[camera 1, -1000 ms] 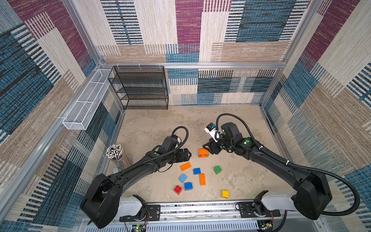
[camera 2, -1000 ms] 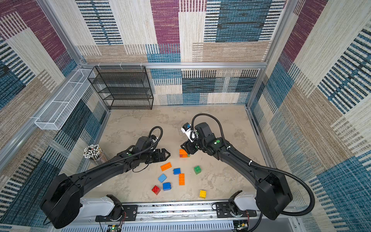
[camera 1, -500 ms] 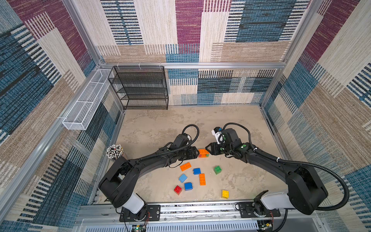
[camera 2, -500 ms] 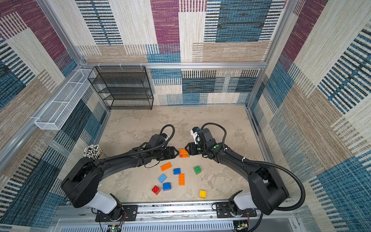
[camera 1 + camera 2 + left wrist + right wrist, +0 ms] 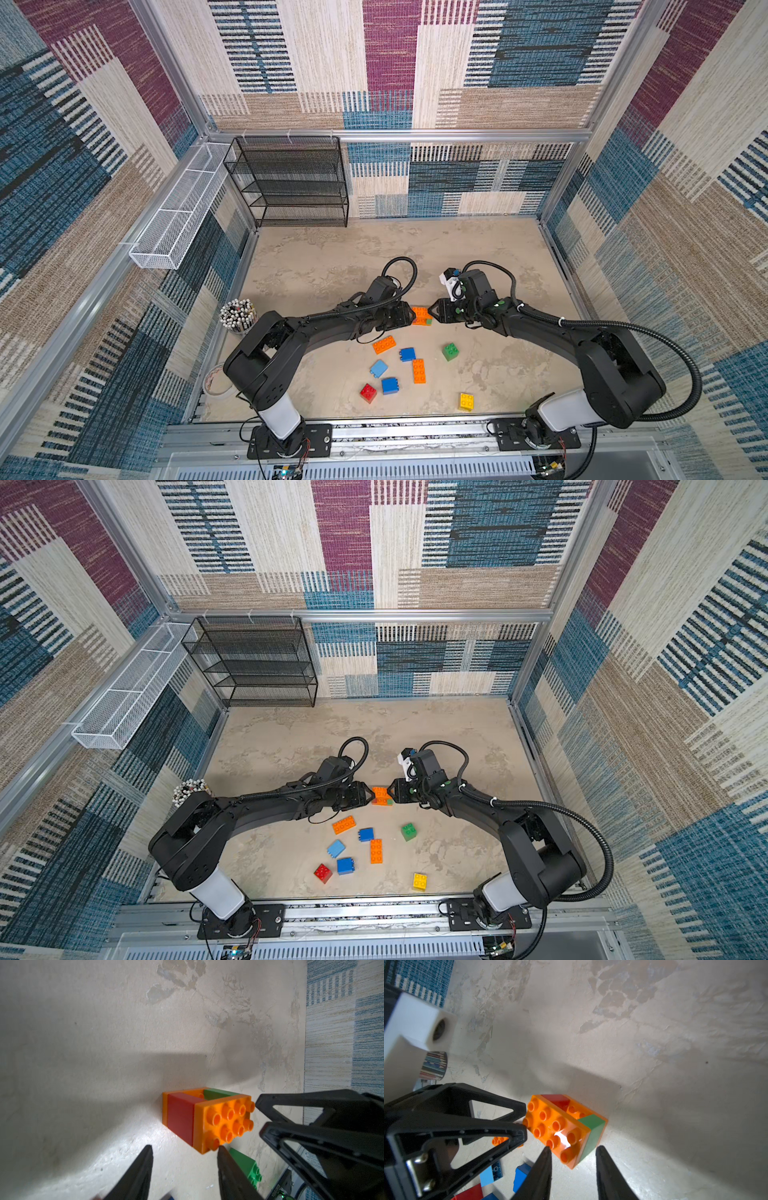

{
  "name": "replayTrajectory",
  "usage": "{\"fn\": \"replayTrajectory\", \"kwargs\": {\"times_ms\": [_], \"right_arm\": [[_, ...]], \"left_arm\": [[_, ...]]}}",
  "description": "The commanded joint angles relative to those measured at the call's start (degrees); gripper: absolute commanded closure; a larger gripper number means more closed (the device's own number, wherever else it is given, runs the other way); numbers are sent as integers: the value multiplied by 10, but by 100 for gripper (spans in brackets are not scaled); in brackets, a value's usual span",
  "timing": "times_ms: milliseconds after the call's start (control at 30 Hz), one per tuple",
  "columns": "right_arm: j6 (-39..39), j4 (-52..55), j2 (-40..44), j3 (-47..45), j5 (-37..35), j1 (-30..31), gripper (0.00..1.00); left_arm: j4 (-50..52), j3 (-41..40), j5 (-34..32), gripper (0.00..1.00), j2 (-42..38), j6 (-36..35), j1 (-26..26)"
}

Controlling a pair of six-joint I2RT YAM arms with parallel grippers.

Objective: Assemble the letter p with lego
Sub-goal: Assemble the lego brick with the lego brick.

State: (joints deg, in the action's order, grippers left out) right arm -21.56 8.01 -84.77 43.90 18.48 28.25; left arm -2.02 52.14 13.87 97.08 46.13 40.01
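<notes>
1. Resting on the tabletop, my orange-red-green lego stack sits between both grippers.
2. My left gripper gapes, one tip touching an orange corner.
3. My right gripper straddles the green end; whether it pinches, I cannot tell.
4. Loose bricks lie nearby.

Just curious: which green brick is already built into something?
The sandwiched green brick, between orange bricks, across from the red brick; the loose green brick sits alone.
</notes>
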Motion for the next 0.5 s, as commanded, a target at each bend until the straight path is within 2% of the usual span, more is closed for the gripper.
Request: {"fn": "replayTrajectory", "kwargs": {"times_ms": [0,300,467], "right_arm": [[-4,-32,-12,-6,2,1,63],[-4,-37,-22,-16,-10,1,65],[8,-20,-22,2,-22,1,65]], "left_arm": [[-8,5,2,51,12,-6,-1],[-8,-7,5,55,10,-8,1],[9,1,0,44,-35,-12,-1]]}}
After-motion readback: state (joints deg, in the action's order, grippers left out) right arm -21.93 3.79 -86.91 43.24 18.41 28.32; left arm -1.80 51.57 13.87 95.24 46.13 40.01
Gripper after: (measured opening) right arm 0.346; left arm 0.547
